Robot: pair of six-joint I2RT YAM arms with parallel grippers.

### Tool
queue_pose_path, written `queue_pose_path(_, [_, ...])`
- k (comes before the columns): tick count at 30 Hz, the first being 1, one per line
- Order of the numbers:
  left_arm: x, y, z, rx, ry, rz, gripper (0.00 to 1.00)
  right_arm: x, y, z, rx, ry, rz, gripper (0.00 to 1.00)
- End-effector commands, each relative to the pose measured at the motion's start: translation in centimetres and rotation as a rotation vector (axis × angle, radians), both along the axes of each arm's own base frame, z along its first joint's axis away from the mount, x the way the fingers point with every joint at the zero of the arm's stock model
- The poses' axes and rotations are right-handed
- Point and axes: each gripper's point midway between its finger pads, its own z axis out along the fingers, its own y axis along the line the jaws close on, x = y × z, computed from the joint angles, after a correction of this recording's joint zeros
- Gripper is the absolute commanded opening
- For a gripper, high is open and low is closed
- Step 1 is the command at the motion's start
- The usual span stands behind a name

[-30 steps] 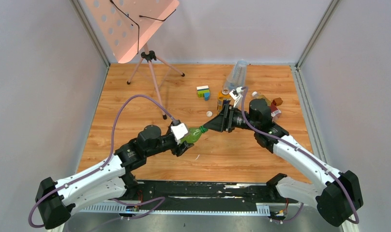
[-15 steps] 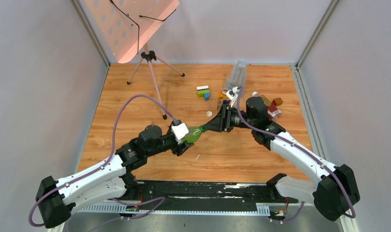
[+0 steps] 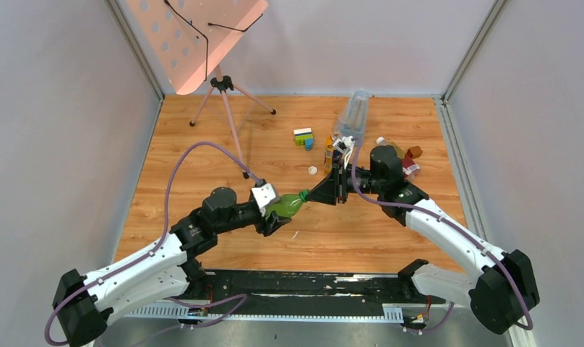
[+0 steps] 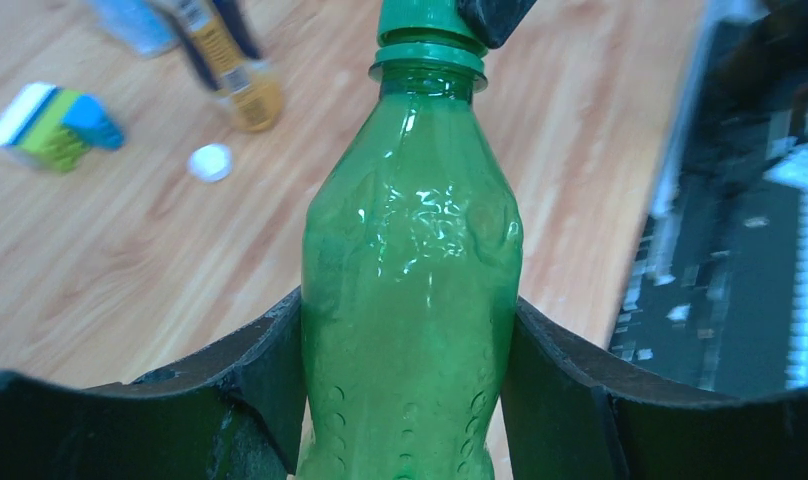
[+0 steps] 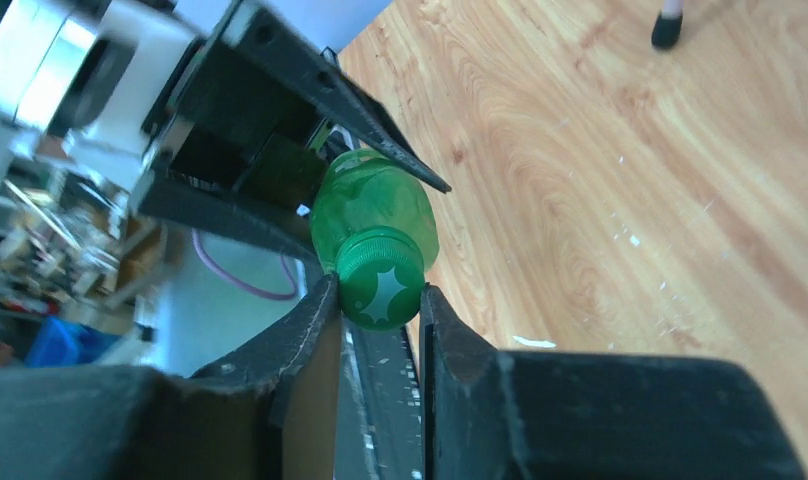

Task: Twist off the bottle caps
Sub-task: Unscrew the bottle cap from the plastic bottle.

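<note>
My left gripper [image 3: 276,210] is shut on the body of the green bottle [image 3: 285,204], held above the table with its neck toward the right. From the left wrist, the bottle [image 4: 410,260] fills the gap between both fingers of that gripper [image 4: 408,305]. My right gripper [image 3: 308,193] is shut on the green cap [image 3: 303,194]. In the right wrist view the cap [image 5: 380,280] is pinched between the tips of this gripper [image 5: 378,288], with the bottle [image 5: 375,205] behind it. A loose white cap [image 3: 313,170] lies on the table.
An amber bottle with a yellow label [image 3: 329,152] lies beside a tall clear bluish container [image 3: 353,112]. Behind my right arm lie another amber bottle with a red label [image 3: 407,167] and a reddish-brown block [image 3: 415,152]. Toy bricks [image 3: 303,136] and a stand's tripod [image 3: 224,94] are farther back.
My right gripper has closed onto the green cap and its wrist has turned. The left arm and bottle have shifted slightly.
</note>
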Motion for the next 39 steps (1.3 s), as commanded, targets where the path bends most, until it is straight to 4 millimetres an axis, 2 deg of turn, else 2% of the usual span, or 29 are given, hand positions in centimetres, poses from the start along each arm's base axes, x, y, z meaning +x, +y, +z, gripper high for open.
queue_pose_path(1, [-0.7, -0.8, 3.8, -0.237, 0.070, -0.114, 0.00, -3.2, -0.7, 2.4, 0.071, -0.410, 0.230, 0.00])
queue_pose_path(6, [-1.6, -0.3, 5.7, -0.378, 0.154, -0.237, 0.00, -4.7, -1.5, 2.8, 0.082, -0.596, 0.317, 0.00])
queue_pose_path(7, [-2.3, -0.5, 5.8, -0.381, 0.172, -0.287, 0.00, -4.9, -1.5, 2.8, 0.084, -0.617, 0.328, 0.00])
queue_pose_path(11, [-3.6, -1.1, 6.3, -0.399, 0.234, -0.400, 0.00, -4.8, -1.7, 3.1, 0.078, -0.666, 0.320, 0.01])
queue_pose_path(13, [-3.6, -1.1, 6.3, -0.394, 0.240, -0.409, 0.00, -3.9, -1.7, 3.5, 0.058, -0.646, 0.260, 0.19])
queue_pose_path(16, [-2.7, -1.0, 5.9, -0.373, 0.221, -0.354, 0.00, -2.6, -1.8, 4.2, 0.033, -0.534, 0.139, 0.52])
queue_pose_path(18, [-2.2, -0.6, 5.5, -0.336, 0.197, -0.312, 0.00, -2.8, -2.1, 4.2, 0.030, -0.450, 0.098, 0.63])
queue_pose_path(20, [-1.5, 0.0, 5.0, -0.301, 0.174, -0.250, 0.00, -3.1, -2.3, 4.3, 0.041, -0.395, 0.073, 0.68])
queue_pose_path(23, [-0.8, 0.7, 4.6, -0.270, 0.145, -0.185, 0.00, -3.2, -2.7, 4.7, 0.063, -0.328, 0.013, 0.70])
queue_pose_path(27, [0.5, 1.1, 4.3, -0.257, 0.088, -0.094, 0.00, -1.3, -3.1, 5.6, 0.093, -0.165, -0.174, 0.71])
queue_pose_path(30, [1.0, 1.0, 3.8, -0.189, 0.013, -0.022, 0.00, -0.1, -2.8, 6.6, 0.130, -0.085, -0.242, 0.71])
queue_pose_path(31, [0.6, 0.7, 3.7, -0.163, -0.005, -0.031, 0.00, 0.2, -2.6, 6.5, 0.132, -0.054, -0.252, 0.71])
queue_pose_path(34, [1.3, 0.8, 3.7, -0.113, -0.073, 0.026, 0.00, 0.6, -1.9, 6.2, 0.135, 0.036, -0.249, 0.71])
queue_pose_path(39, [1.2, 0.7, 3.6, -0.077, -0.105, 0.044, 0.00, 1.3, -0.8, 4.7, 0.124, 0.163, -0.236, 0.70])
